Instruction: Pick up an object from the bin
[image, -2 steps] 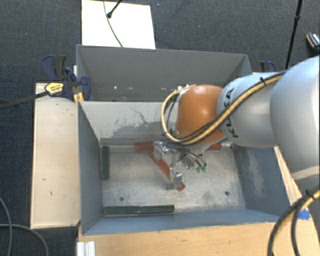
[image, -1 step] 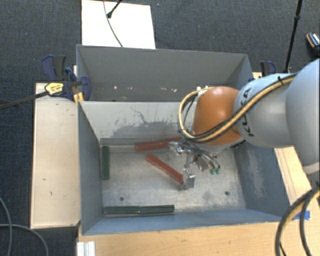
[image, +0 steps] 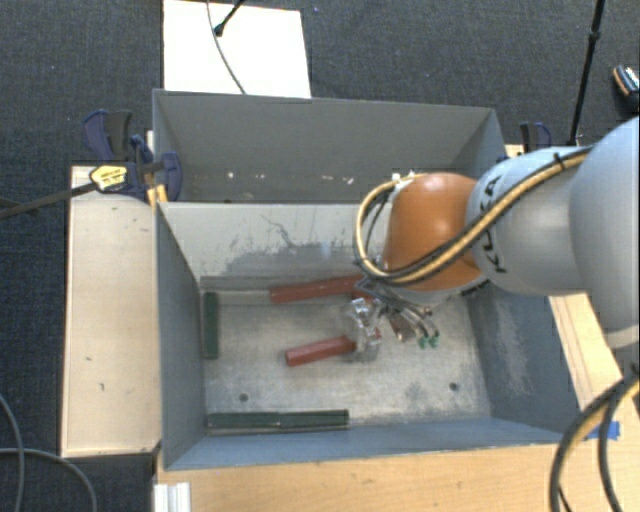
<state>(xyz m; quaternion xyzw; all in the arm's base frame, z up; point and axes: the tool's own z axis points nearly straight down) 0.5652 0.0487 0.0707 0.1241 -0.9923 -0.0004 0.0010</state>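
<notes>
While the gripper (image: 366, 338) is hanging at the right end of the middle red stick (image: 318, 351), its grip not tellable, the grey bin (image: 180, 330) is also holding a second red stick (image: 310, 291) by the back wall, a short green bar (image: 210, 325) at left, and a long green bar (image: 276, 421) in front.

Arm reaching in from the right, end effector down low.

Big grey arm (image: 560, 220) comes in from the upper right, angled down & to the left. Orange cover (image: 425, 230) sits at the wrist, w/ black-and-yellow cables (image: 372, 215) looped round its left side. Metal end effector (image: 365, 332) hangs just below the cover, pointing down-left.
</notes>
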